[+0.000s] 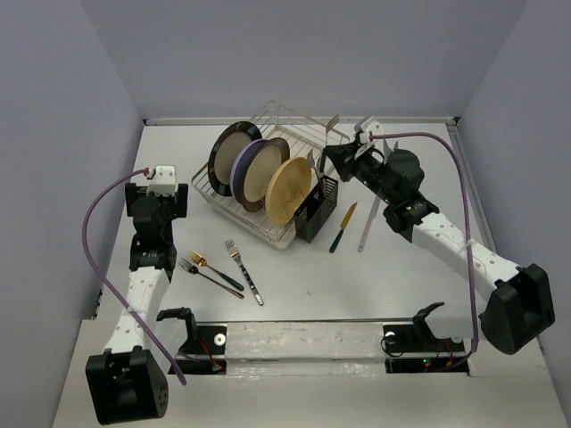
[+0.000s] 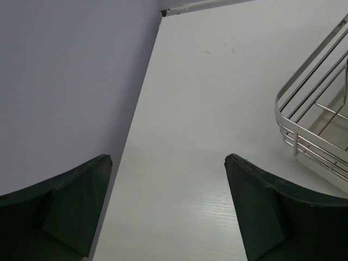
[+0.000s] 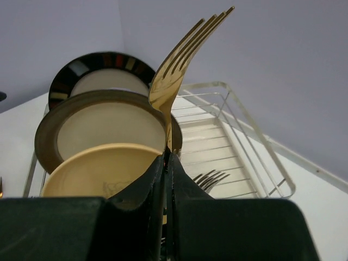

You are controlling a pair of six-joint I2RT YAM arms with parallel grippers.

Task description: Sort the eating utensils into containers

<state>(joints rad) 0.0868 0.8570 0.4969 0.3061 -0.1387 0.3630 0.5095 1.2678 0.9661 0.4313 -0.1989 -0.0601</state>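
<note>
My right gripper [image 1: 339, 156] is shut on a gold fork [image 1: 333, 124], held upright with tines up above the black slotted holder [image 1: 317, 212]. In the right wrist view the gripper [image 3: 167, 155] pinches the fork [image 3: 173, 79] at its neck, and the tines of another fork [image 3: 210, 179] show below. On the table lie a gold-headed fork [image 1: 200, 260], a dark fork [image 1: 189, 265], a silver fork [image 1: 243, 268], a green-handled knife [image 1: 342, 228] and a pale knife [image 1: 366, 223]. My left gripper [image 1: 156, 207] is open and empty at the left; in its wrist view [image 2: 168, 161] only bare table shows between the fingers.
A silver wire dish rack [image 1: 284, 125] holds several upright plates: black-rimmed [image 1: 230, 150], purple-edged [image 1: 241, 169], brown [image 1: 268, 169] and tan [image 1: 290, 189]. The rack's corner [image 2: 304, 125] shows in the left wrist view. Walls close the table on the left, back and right.
</note>
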